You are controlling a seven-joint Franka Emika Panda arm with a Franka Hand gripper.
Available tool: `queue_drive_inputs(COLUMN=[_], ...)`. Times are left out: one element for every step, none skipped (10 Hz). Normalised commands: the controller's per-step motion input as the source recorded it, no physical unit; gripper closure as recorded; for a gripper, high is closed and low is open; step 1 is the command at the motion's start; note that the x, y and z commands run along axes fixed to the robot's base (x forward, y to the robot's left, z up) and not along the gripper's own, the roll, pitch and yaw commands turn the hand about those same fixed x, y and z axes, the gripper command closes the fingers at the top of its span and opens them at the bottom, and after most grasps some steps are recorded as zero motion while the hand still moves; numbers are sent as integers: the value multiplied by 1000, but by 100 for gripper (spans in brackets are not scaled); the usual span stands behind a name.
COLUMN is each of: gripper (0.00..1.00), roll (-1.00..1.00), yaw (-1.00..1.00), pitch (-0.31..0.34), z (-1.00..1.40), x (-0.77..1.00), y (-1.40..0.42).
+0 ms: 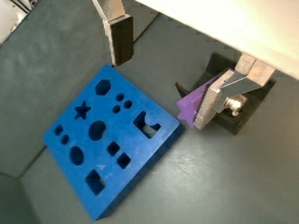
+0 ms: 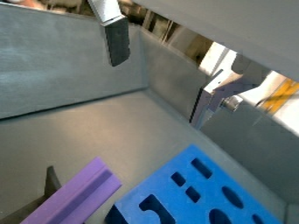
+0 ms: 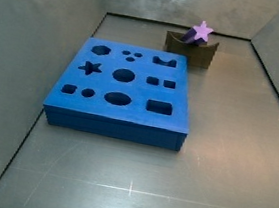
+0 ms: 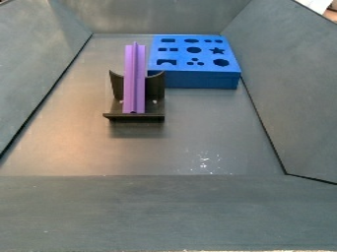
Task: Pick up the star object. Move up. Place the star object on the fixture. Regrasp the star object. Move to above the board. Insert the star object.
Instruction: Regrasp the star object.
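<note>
The gripper (image 1: pixel 177 61) is seen only in both wrist views, raised clear above the floor, its two flat silver fingers (image 1: pixel 114 33) with dark pads spread wide apart and nothing held between them; it is also seen in the other wrist view (image 2: pixel 163 68). Neither side view shows it. One purple, plastic-looking peg with a star-shaped cross-section, the star object (image 4: pixel 137 77), is seen resting in the fixture (image 4: pixel 136 110), a single small dark block with a notched top on a base plate. The star end of the peg (image 3: pixel 201 31) is seen poking above the fixture (image 3: pixel 192 52) in a side view. One thick blue rectangular slab, the board (image 3: pixel 118 112), lies flat on the matte grey floor (image 3: pixel 129 180), near the fixture but apart from it. Cut-outs in the board are counted in a side view: one star, several circles, an oval, squares. Grey walls (image 4: pixel 33 84) enclose the floor.
</note>
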Motion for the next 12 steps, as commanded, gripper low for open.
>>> queue_drive_inputs(gripper=[0, 0, 0, 0, 0, 0, 0, 0, 0, 0, 0, 0], roll=[1000, 1000, 1000, 1000, 1000, 1000, 1000, 1000, 1000, 1000, 1000, 1000], yaw=[22, 22, 23, 24, 24, 25, 27, 29, 31, 32, 35, 38], pitch=[32, 29, 24, 21, 18, 15, 11, 12, 17, 23, 30, 38], z=[62, 50, 16, 11, 14, 16, 14, 16, 13, 12, 9, 3], x=[-31, -32, -21, -16, -15, -9, -5, -1, -1, 4, 15, 28], y=[-59, -25, -46, -35, -27, -20, -19, -17, -18, -20, -21, -23])
